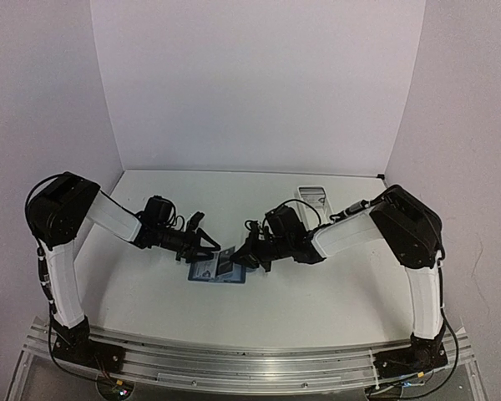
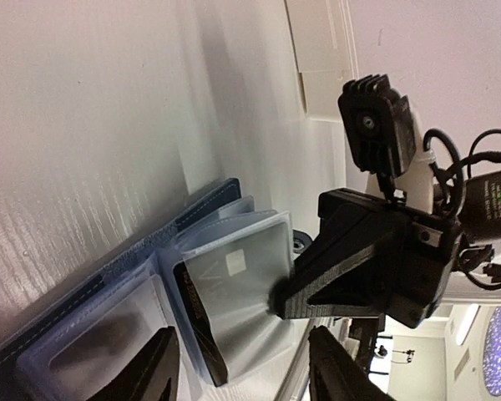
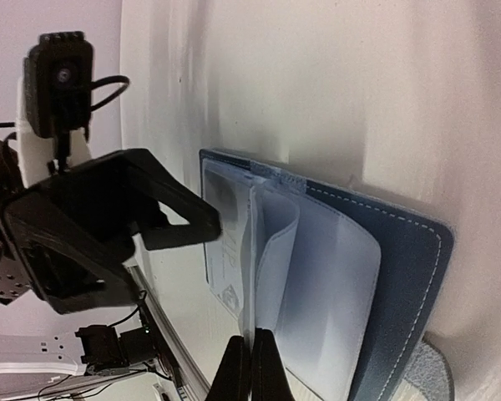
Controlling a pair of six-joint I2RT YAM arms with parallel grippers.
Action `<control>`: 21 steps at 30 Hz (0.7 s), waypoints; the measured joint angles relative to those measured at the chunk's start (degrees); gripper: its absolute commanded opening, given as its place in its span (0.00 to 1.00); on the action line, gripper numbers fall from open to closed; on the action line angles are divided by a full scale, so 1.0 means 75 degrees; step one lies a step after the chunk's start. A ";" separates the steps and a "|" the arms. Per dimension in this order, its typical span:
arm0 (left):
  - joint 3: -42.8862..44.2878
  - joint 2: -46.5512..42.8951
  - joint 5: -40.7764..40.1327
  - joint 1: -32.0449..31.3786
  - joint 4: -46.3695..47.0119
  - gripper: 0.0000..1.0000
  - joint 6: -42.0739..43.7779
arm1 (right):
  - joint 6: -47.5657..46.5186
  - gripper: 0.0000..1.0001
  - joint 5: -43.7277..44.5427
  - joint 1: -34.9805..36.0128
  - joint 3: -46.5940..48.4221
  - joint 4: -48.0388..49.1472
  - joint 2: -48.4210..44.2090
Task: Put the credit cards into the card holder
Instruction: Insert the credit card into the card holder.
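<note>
The dark-blue card holder (image 1: 218, 273) lies open on the table between my two grippers. In the left wrist view its pale pocket pages (image 2: 242, 276) are fanned up, and one pocket holds a credit card (image 2: 202, 334) with a dark edge. My right gripper (image 3: 249, 338) is shut on the edge of one pocket page (image 3: 271, 251) and holds it upright; it also shows in the top view (image 1: 244, 257). My left gripper (image 2: 240, 334) is open and empty, its jaws just short of the page with the card; it also shows in the top view (image 1: 204, 244).
A long white tray (image 1: 311, 197) lies at the back right of the table, also seen in the left wrist view (image 2: 321, 50). White walls close in the back and sides. The table's front rail (image 1: 234, 359) runs along the near edge.
</note>
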 measured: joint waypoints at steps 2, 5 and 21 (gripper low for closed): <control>0.0312 -0.0201 0.0070 0.0114 -0.0827 0.64 0.0398 | -0.0112 0.00 0.0123 0.0020 0.0105 -0.0403 -0.0071; 0.0690 -0.0531 0.0067 0.0259 -0.2037 0.66 0.1084 | -0.0286 0.00 0.0273 0.0040 0.0407 -0.0982 -0.0086; 0.0201 -0.1113 -0.2382 0.0408 -0.4197 0.51 0.1878 | -0.0863 0.00 0.1509 0.0607 0.2680 -0.3929 0.0009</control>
